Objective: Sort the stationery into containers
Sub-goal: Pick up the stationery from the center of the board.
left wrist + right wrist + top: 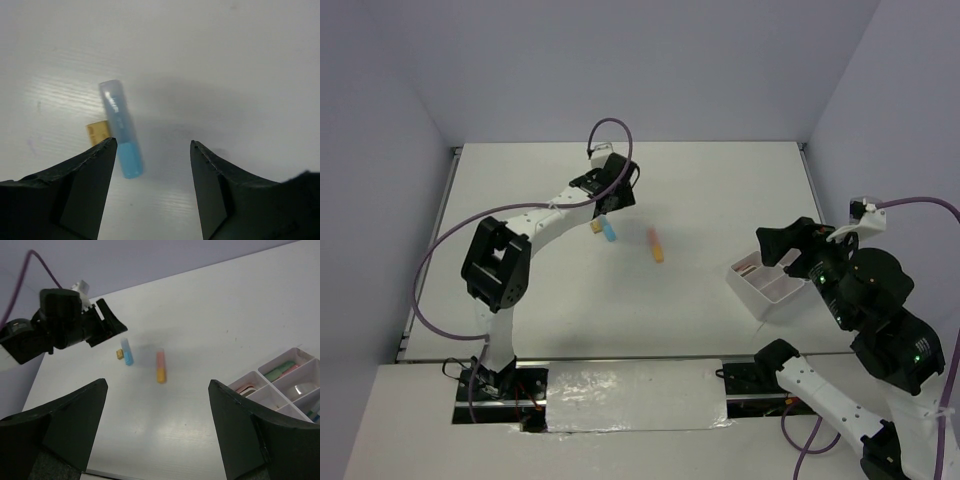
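Note:
A short blue marker (121, 129) lies on the white table with a small tan eraser (97, 131) touching its left side. Both also show in the top view: the blue marker (608, 231) and the tan eraser (594, 227). My left gripper (154, 146) is open and empty, hovering just above them, with the marker near its left finger. An orange and pink marker (657, 245) lies to their right. The white divided tray (767, 286) sits at the right and holds several items. My right gripper (157, 390) is open and empty, raised near the tray.
Purple cables loop from both arms. The table's back edge meets the wall at the far side. A white taped strip runs along the near edge between the arm bases.

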Controlling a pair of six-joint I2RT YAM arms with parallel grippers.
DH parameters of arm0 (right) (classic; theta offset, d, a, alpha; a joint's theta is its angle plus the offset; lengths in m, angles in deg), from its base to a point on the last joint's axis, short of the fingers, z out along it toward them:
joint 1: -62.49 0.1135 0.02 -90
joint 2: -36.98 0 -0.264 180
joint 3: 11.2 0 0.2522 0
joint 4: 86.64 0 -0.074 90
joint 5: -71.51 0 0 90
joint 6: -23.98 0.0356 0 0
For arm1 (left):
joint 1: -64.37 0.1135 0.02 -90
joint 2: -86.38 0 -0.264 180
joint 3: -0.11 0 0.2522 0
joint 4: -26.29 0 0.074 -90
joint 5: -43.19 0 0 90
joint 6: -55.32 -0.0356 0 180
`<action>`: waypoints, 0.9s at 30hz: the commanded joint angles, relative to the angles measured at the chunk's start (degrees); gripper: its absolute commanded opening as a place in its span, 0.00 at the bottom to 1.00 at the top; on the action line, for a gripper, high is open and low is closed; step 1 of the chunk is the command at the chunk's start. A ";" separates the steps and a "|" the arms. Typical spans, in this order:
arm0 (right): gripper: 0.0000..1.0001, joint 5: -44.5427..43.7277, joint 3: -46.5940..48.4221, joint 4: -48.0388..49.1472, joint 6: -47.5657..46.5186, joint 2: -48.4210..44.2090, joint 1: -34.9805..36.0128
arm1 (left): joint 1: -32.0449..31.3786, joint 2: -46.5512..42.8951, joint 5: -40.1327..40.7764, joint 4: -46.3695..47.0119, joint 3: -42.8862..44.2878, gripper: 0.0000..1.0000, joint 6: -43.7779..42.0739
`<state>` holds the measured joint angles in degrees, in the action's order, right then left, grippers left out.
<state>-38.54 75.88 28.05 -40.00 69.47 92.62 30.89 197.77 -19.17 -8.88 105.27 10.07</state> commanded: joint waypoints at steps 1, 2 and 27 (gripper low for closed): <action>0.90 1.07 -0.81 2.51 -0.80 0.73 0.02 | 2.27 2.51 4.97 -8.74 0.46 0.72 4.03; 0.90 1.07 -0.81 2.33 -0.80 0.73 0.02 | 2.71 2.69 4.97 -9.09 0.28 0.71 4.46; 0.90 1.86 -1.78 3.82 -1.76 2.84 -0.07 | 6.49 8.22 -1.62 -6.01 -3.68 0.55 4.55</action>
<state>-37.12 74.28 28.88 -40.63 71.41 92.62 37.43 205.35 -19.94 -15.50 101.20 13.72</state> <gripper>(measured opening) 0.896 0.549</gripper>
